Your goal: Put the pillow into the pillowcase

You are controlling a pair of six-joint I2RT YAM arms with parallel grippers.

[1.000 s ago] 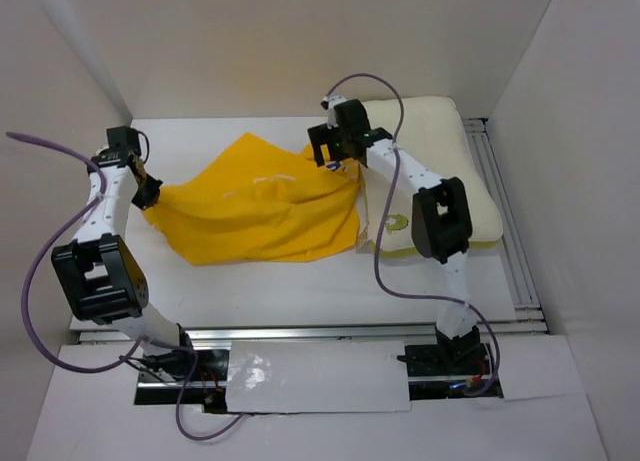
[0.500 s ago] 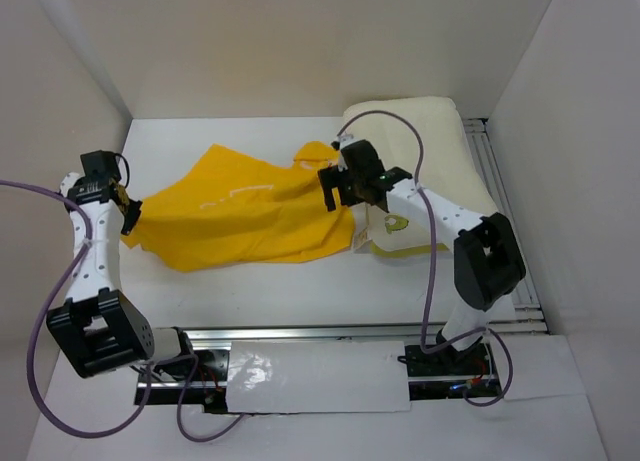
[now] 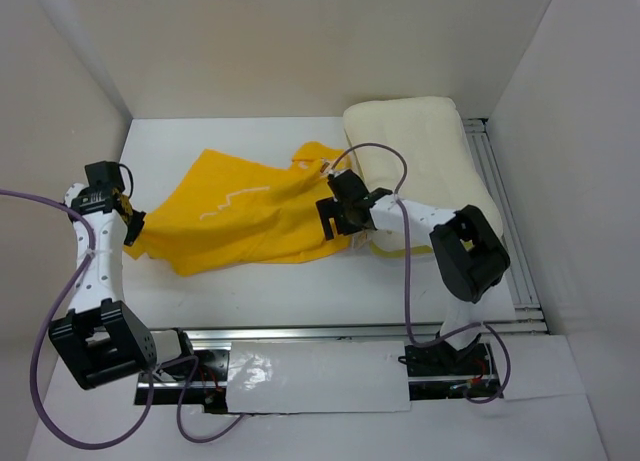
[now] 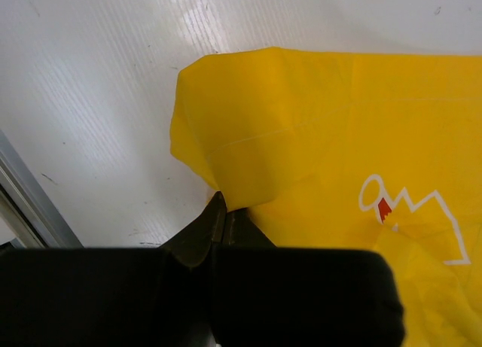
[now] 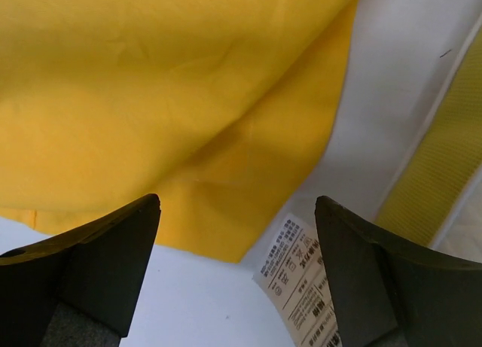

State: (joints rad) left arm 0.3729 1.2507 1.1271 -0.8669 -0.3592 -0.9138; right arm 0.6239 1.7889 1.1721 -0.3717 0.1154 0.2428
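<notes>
The yellow pillowcase (image 3: 250, 211) lies spread on the white table, rumpled, with a white line print showing. My left gripper (image 3: 132, 227) is shut on its left corner (image 4: 226, 162). The cream pillow (image 3: 420, 146) lies at the back right, its near edge behind my right arm. My right gripper (image 3: 335, 219) is open and empty, low over the pillowcase's right edge (image 5: 248, 174), beside the pillow's white tag (image 5: 297, 275). A yellow strip on the pillow (image 5: 440, 174) shows at the right of the right wrist view.
White walls close the cell at the back and on both sides. A metal rail (image 3: 505, 221) runs along the table's right edge and another (image 3: 300, 333) along the near edge. A rail also shows in the left wrist view (image 4: 30, 196).
My right arm has swung down and toward me, from the pillowcase's back right corner to its near right edge. My left gripper has pulled the left corner outward and toward me.
</notes>
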